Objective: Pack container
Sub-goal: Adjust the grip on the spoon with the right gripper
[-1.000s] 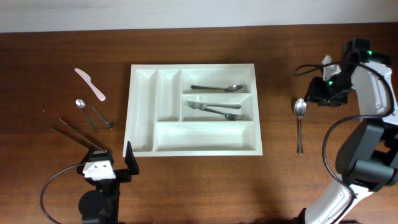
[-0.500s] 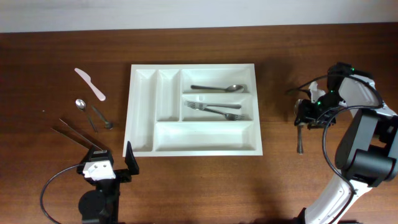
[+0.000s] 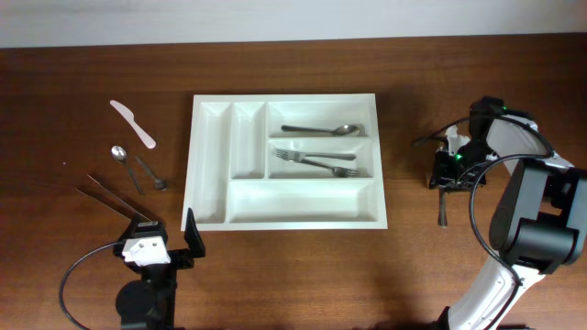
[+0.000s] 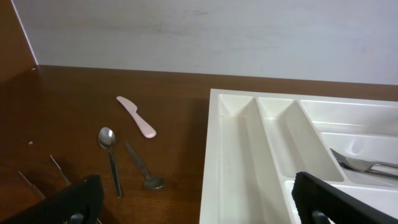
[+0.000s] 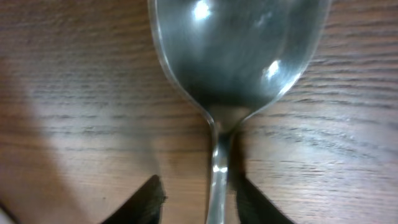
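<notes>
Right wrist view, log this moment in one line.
right claw: open, straddling spoon neck | left claw: open, empty | tray: partly filled

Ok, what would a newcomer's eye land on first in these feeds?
The big white container at mid-table, with a spoon in its top long compartment and two forks in the one below. Next, the right gripper is low over a large spoon lying right of the container, its fingers open and straddling the neck. A pink knife and small spoons lie loose at far left.

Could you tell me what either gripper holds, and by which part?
Nothing held: the right gripper straddles the spoon at its neck, open; left gripper empty.
</notes>
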Robot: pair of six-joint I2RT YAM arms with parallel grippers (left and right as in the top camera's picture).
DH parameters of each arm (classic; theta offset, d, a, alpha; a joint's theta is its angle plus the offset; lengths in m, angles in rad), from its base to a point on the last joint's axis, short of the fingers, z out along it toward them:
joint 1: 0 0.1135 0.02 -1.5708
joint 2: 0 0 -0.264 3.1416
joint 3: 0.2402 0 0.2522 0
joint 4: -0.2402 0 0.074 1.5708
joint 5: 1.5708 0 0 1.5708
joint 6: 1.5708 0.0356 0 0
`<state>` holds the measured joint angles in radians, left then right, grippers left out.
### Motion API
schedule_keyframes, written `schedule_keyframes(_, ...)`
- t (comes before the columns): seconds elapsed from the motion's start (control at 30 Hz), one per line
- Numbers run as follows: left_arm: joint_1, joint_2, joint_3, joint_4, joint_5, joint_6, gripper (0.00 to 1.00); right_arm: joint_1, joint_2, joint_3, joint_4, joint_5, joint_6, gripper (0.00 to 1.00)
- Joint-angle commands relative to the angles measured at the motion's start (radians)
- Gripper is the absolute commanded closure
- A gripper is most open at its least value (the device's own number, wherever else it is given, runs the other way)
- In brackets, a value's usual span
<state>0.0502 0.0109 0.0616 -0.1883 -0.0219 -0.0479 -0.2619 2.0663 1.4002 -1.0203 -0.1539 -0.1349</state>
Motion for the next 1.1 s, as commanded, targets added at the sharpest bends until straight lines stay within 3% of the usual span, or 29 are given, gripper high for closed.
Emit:
schedule_keyframes(0.0,0.005,-0.006,-0.008,0.005,0.008,0.012,0.01,0.008,0.04,-0.027,0.042,0.083,0.067,0.69)
schedule_keyframes(0.07,0.005,-0.006,-0.008,0.005,0.008,0.012,0.01,0.008,0.046,-0.027,0.058,0.108,0.074,0.73)
schedule_keyframes(0.4,0.005,-0.006,-0.008,0.005,0.008,0.012,0.01,0.009,0.132,-0.027,0.101,0.139,0.091,0.74)
schedule_keyframes(0.53,0.005,-0.006,-0.008,0.005,0.008,0.012,0.01,0.009,0.155,-0.027,0.1,0.129,0.091,0.96)
schedule_keyframes(1.07,0.005,-0.006,-0.008,0.005,0.008,0.012,0.01,0.008,0.155,-0.027,0.095,0.098,0.09,0.96)
